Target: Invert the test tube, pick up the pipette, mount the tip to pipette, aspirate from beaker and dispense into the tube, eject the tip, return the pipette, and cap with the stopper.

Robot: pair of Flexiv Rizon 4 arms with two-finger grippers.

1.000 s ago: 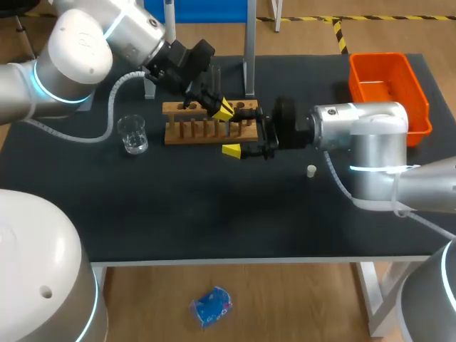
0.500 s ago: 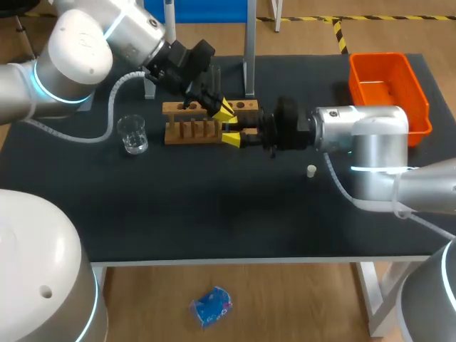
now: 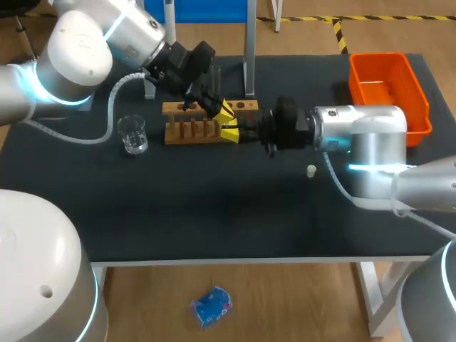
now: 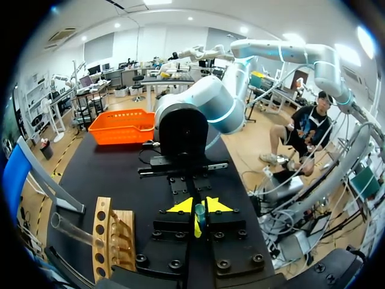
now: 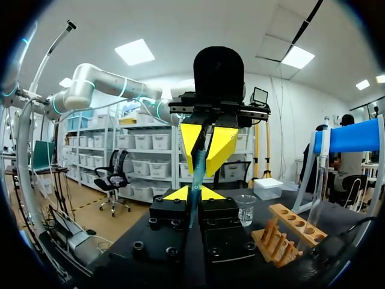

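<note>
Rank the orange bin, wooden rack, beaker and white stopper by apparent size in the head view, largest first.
1. orange bin
2. wooden rack, partly covered, yet clearly second
3. beaker
4. white stopper

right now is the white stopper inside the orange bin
No, the stopper lies on the black table, apart from the orange bin.

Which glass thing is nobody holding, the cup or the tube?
The cup, a beaker, stands alone beside the wooden rack. The test tube is pinched by the left gripper and right gripper.
</note>
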